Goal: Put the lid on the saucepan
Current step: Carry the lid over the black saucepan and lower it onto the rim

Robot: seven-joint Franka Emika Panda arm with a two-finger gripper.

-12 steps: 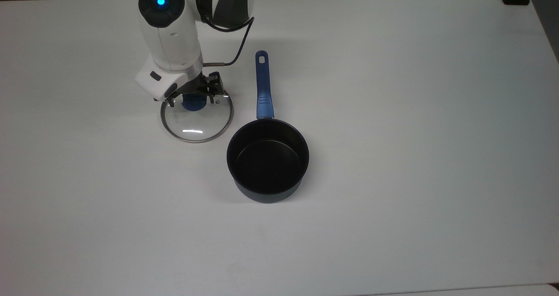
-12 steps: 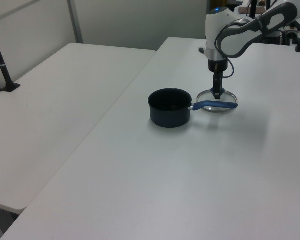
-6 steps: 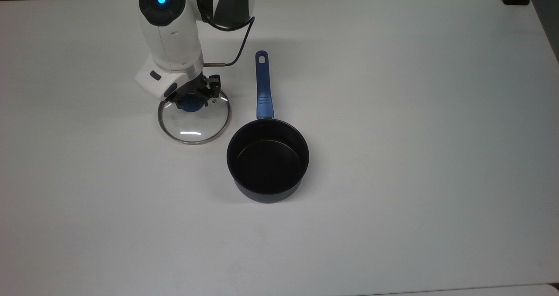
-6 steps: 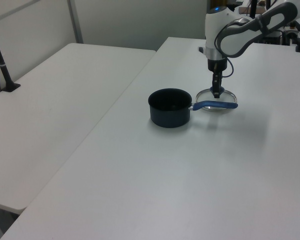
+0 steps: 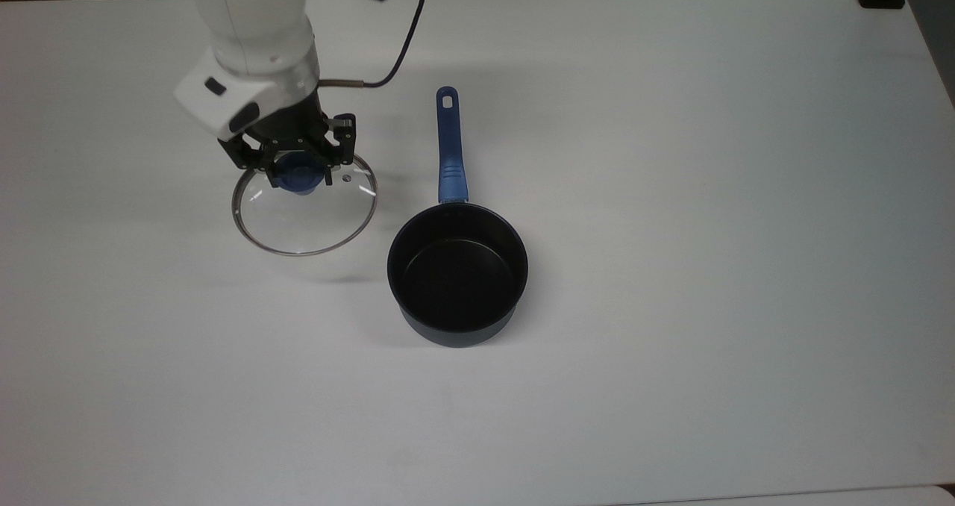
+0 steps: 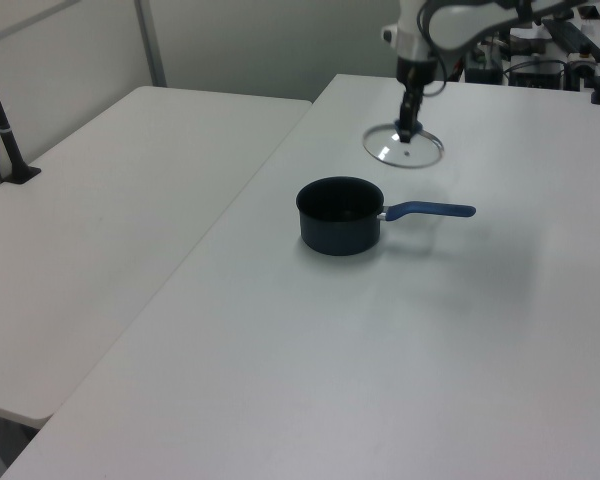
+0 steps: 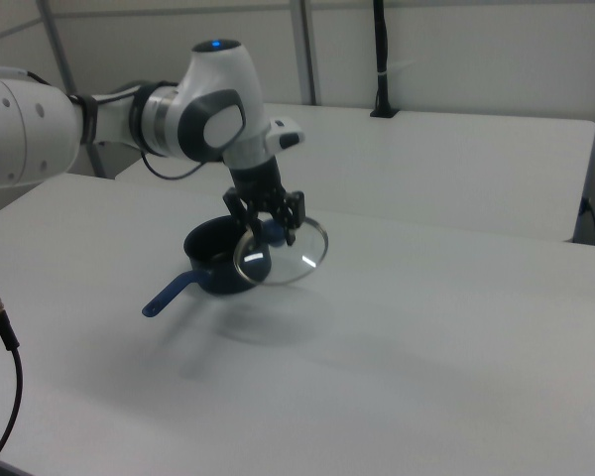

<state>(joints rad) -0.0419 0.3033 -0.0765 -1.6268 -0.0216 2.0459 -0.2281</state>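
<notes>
above the white table (image 5: 671, 192), the gripper (image 5: 298, 164) holds the lid (image 5: 304, 215) by its blue knob (image 5: 297, 173), jaws still well apart on either side of it. half a second ago the glass disc lay flat on the surface; now it hangs clear of the table, its shadow cast separately below it in the right view, and it has shifted toward the top view's left. the saucepan (image 5: 456, 275) stands open and upright, to the top view's lower right of the lid and apart from it, its blue handle (image 5: 449, 148) pointing to the top view's upper edge. the lift appears complete; what remains is probably carrying the lid across over the pan's rim and lowering it level.
</notes>
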